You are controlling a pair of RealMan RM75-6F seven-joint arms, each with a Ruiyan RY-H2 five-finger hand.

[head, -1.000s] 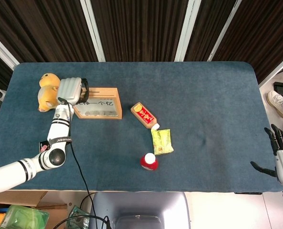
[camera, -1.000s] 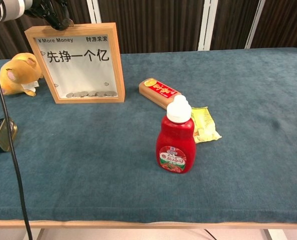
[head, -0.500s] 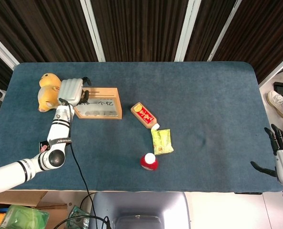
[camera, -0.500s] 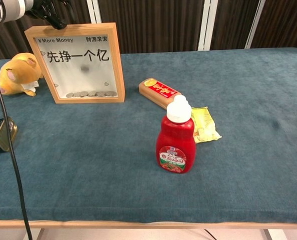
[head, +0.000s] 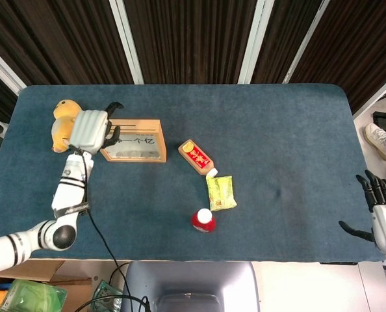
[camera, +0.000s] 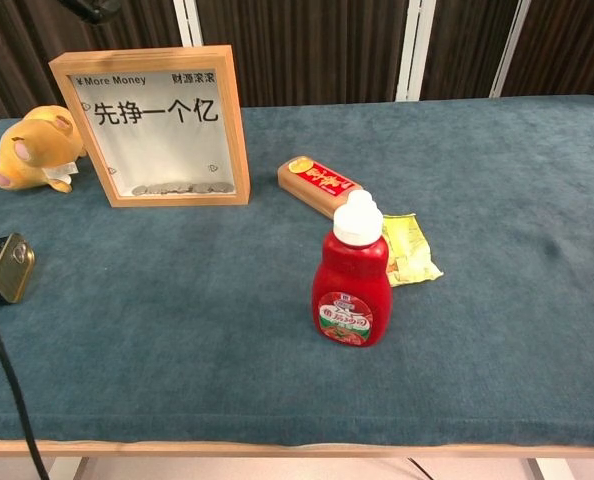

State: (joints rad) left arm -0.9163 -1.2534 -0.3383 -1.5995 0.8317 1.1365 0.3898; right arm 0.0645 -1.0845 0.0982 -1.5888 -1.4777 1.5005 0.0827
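My left hand (head: 91,128) hovers over the left end of the upright wooden frame (head: 133,140), beside the yellow plush toy (head: 62,123). Its fingers are apart and nothing shows in them. The chest view catches only a dark tip of the left hand (camera: 92,8) at the top edge, above the frame (camera: 157,125). Several coins (camera: 172,188) lie at the frame's bottom behind its pane. My right hand (head: 379,218) hangs off the table's front right corner, fingers spread, holding nothing.
A red ketchup bottle (camera: 353,275) stands near the front middle. Behind it lie a yellow-green packet (camera: 407,247) and a tan bottle with a red label (camera: 319,184). A small tin (camera: 5,268) sits at the front left, with the arm's black cable (camera: 7,390) beside it.
My left hand has lifted off the frame's top and shifted slightly left, nearly leaving the chest view. A dark coin seen dropping inside the frame half a second ago is gone from mid-pane.
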